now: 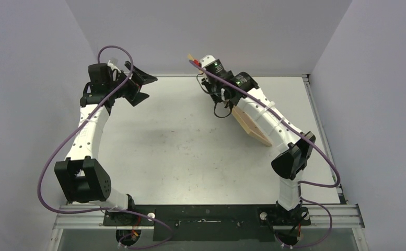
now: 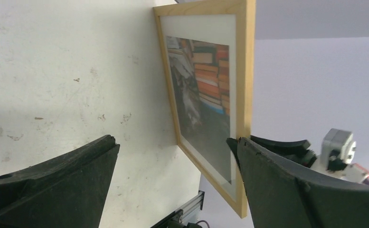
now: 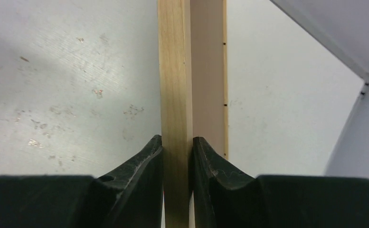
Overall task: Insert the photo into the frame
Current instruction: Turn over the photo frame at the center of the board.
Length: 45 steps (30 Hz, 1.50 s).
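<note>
Right wrist view: right gripper (image 3: 177,142) pinches one strip of the thin, light-wood rectangular frame (image 3: 175,80), seen edge-on between its jaws. Only the left wrist view shows the printed paper photo (image 2: 203,90) inside it: stacked books, cat blurred. It lies ahead of the left gripper (image 2: 172,142), whose jaws are spread wide and empty. Overhead, the right arm hides most of the frame.

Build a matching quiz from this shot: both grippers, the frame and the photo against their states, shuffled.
1. left gripper
2. right gripper
3. rectangular light-wood picture frame
4. paper photo printed with a cat and stacked books

A. sits inside the wood border
B. open, holding nothing
C. shut on a wood strip
D. gripped by one edge, not lying flat

Pairs: 1-B, 2-C, 3-D, 4-A
</note>
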Available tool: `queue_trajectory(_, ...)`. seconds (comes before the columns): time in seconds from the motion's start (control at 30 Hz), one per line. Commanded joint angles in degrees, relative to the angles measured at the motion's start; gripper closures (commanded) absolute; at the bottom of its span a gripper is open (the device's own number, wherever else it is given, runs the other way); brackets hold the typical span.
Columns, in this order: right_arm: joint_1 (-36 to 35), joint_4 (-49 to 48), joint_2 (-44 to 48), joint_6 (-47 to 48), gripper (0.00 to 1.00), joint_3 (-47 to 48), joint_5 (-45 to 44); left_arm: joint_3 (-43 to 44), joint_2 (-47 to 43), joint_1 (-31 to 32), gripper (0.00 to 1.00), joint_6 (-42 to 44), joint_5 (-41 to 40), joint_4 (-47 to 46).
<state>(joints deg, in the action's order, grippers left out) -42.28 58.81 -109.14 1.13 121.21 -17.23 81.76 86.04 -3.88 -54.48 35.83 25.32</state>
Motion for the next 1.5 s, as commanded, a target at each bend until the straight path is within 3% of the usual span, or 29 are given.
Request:
queue_trajectory(0.0,3.88,0.16,3.24,-13.40,1.00,5.17,14.43,-2.71,-1.61,-0.53,0.04,3.11,-0.68,-0.29)
queue_trajectory(0.37,10.68,0.95,3.68,-25.72,1.00,9.08,27.46,-10.44,0.92,0.16,0.04,6.65,-3.18,0.77)
queue_trajectory(0.57,11.77,0.31,4.90,-27.92,1.00,9.97,28.74,-10.52,2.61,1.39,0.04,8.69,-4.37,1.71)
queue_trajectory(0.8,13.79,-2.65,9.04,-29.28,1.00,3.65,30.29,-5.96,2.86,2.38,0.04,12.63,-4.86,0.89)
queue_trajectory(1.1,20.13,-12.09,15.45,-32.61,1.00,-13.44,35.15,-3.36,5.39,2.50,0.04,13.62,-6.50,2.42)
queue_trajectory(1.47,35.89,-33.88,22.92,-38.48,1.00,-41.20,48.78,-4.50,9.54,3.44,0.04,14.84,-6.88,2.45)
